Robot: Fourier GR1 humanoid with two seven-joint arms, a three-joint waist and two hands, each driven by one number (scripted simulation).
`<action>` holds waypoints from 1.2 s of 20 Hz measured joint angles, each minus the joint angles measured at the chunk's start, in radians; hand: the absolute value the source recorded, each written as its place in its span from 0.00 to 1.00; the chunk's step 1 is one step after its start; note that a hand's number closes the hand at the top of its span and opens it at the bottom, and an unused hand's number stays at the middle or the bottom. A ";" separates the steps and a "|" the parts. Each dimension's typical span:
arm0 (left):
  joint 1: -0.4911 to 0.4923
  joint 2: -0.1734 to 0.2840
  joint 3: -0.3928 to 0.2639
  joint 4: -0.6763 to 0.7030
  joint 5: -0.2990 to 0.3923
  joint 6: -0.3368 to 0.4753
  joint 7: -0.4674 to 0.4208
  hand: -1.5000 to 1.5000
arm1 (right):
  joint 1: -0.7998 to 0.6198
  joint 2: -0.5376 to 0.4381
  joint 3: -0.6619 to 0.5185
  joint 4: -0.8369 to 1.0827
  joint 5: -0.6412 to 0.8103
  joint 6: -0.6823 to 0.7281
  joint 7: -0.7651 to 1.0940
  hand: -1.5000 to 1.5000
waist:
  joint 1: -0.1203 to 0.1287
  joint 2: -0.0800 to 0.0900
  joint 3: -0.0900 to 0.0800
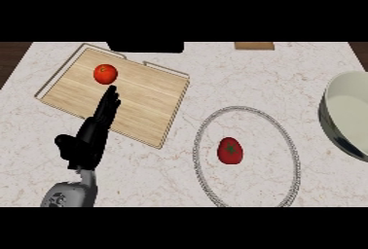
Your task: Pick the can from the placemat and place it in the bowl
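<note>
A round placemat (267,165) with a beaded grey rim lies at centre right of the counter. On it rests a red rounded object (230,150) with a dark spot on top; it does not look like a can. A second red round object (105,73) sits on a wooden board (144,104) at the upper left. The grey-white bowl (332,124) stands at the right edge, partly cut off. My left hand (87,140) hovers over the board's lower left, open, its straight fingers pointing up toward the red object there, tips just short of it. My right hand does not show.
A dark block (147,46) and a small tan piece (253,45) sit at the counter's far edge. Bare marble counter (28,126) surrounds the board and the placemat.
</note>
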 measured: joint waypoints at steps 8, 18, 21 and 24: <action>-0.025 -0.007 0.000 0.034 -0.003 -0.007 -0.015 0.50 | -0.221 -0.014 0.305 0.218 0.341 -0.178 -0.102 1.00 | 0.022 0.005 0.001; -0.036 -0.005 0.002 0.021 -0.001 -0.017 0.005 0.50 | -0.589 0.091 0.640 0.676 0.660 -0.294 -0.261 1.00 | 0.034 0.006 0.002; -0.044 -0.004 0.005 0.026 -0.001 -0.019 0.007 0.50 | -0.681 0.121 0.705 0.820 0.713 -0.253 -0.297 1.00 | 0.032 0.006 0.002; -0.038 -0.016 -0.003 0.034 -0.010 -0.011 -0.005 0.50 | -0.762 0.165 0.768 0.948 0.760 -0.207 -0.316 0.00 | 0.030 0.006 0.002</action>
